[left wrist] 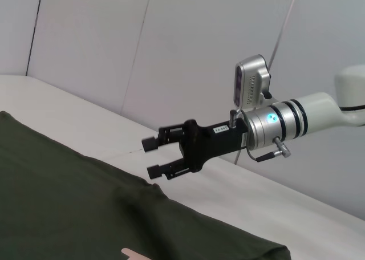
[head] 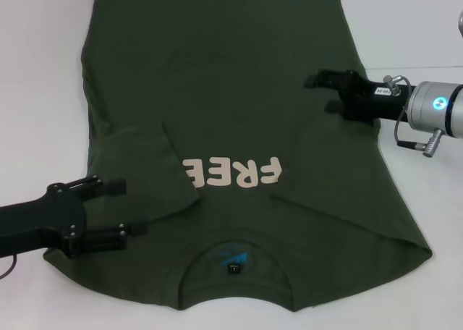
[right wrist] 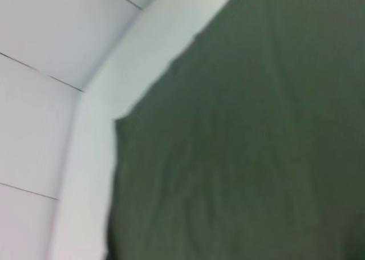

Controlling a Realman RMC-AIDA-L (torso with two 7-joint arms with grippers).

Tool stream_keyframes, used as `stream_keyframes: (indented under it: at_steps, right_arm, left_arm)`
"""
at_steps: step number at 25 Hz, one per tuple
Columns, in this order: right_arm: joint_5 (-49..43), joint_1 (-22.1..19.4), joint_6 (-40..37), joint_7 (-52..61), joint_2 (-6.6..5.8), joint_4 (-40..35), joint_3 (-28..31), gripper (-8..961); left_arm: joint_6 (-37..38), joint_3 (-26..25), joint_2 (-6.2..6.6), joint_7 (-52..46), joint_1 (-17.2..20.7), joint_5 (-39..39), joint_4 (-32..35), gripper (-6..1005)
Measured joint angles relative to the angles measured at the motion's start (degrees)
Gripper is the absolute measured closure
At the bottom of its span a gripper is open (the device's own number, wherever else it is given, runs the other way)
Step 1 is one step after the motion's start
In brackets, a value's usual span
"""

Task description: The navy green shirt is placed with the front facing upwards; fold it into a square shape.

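Observation:
The navy green shirt [head: 217, 69] lies flat on the table, front up, with its collar [head: 235, 279] nearest me and a blue neck label [head: 233, 259] inside it. Its left sleeve [head: 148, 174] is folded inward over the end of the cream "FREE" lettering [head: 242, 172]. My left gripper [head: 128, 208] is open over the shirt's left shoulder area with nothing between its fingers. My right gripper [head: 322, 93] is open above the shirt's right side, also holding nothing; it also shows in the left wrist view [left wrist: 151, 156], hovering over the cloth [left wrist: 68, 203]. The right wrist view shows shirt fabric [right wrist: 256, 129], the white table and wall panels.
The white table [head: 36, 69] shows on both sides of the shirt. White wall panels [left wrist: 171, 55] stand beyond the table's far edge. A crease runs across the shirt's right shoulder toward its outer corner [head: 423, 249].

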Motion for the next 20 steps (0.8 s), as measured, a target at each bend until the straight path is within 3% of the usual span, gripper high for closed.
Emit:
stream_keyframes:
  at_steps: [3,10,12,16,20]
  right_arm:
    - [3.6,-0.5,-0.7,-1.4,0.24,0.1,0.0,147]
    - [14.5,-5.1,-5.6,-9.8,0.39,-0.3,0.0,151]
    - [16.0,-7.0,-9.3,-12.6,-0.55,-0.6,0.0,153]
    - [16.5,-11.8,-18.5,-19.2,-3.74,-0.7,0.1,155]
    - [16.9,-17.7,-28.8,-30.0,-5.46,-0.7,4.1,157]
  left_arm:
    - [0.0,0.0,0.00,0.0,-0.2,0.0,-0.4,83]
    - [0.1,-0.6,0.40,-2.8,-0.3,-0.2,-1.3,82]
    - [0.5,-0.6,1.00,-6.4,-0.4,-0.3,-1.3,82]
    - [2.0,-1.4,2.30,-14.2,-0.4,-0.4,-0.8,83]
    - [3.4,-3.4,3.87,-22.7,-0.5,0.6,0.1,83]
